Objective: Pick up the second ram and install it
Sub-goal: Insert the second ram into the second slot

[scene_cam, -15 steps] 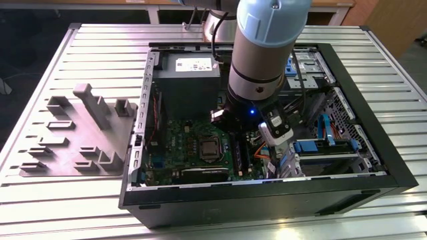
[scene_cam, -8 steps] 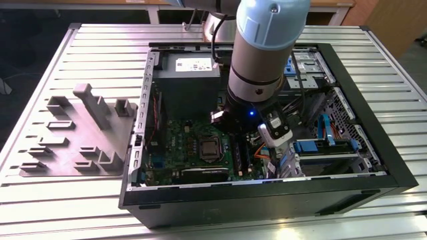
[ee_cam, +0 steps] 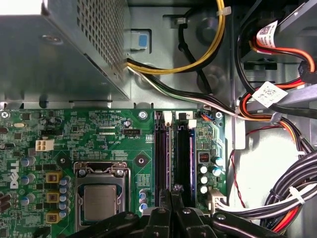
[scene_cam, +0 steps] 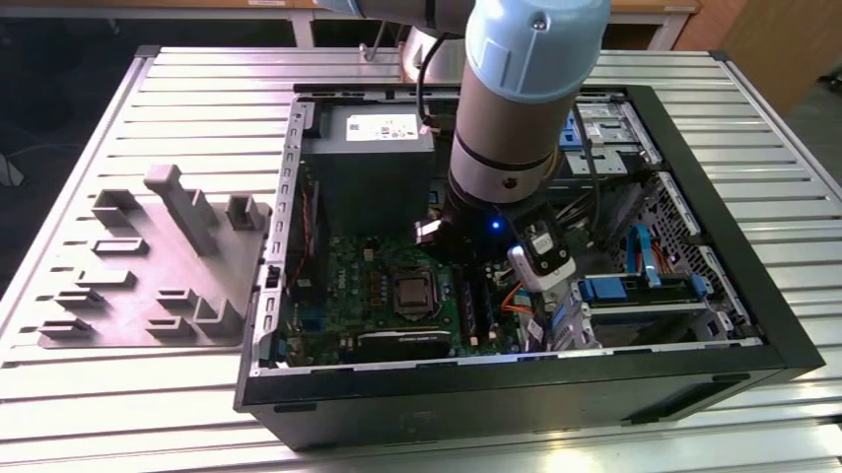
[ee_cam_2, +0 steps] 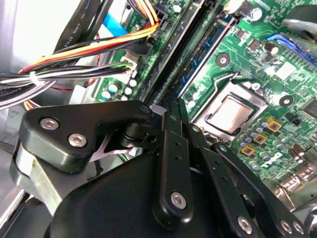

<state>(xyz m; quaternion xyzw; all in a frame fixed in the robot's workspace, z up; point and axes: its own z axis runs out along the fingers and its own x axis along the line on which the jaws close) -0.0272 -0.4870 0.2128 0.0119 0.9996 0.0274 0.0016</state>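
Arm: reaches down into the open computer case (scene_cam: 736, 325), which lies on the slatted metal surface (scene_cam: 197, 108).
Tool (ee_cam: 171, 191): low over the motherboard (ee_cam: 104, 134) at the memory slots (ee_cam: 184, 153), beside the CPU socket (ee_cam: 101, 196); fingers (ee_cam_2: 172, 124) pressed close together on a thin edge.
Second ram (ee_cam: 162, 153): standing on edge in a slot, running straight out from the fingertips in both wrist views.
Power supply (scene_cam: 373, 163): grey box at the case's far end.
Fixture tray (scene_cam: 152, 266): grey, on the exterior view's left, well apart from the arm.
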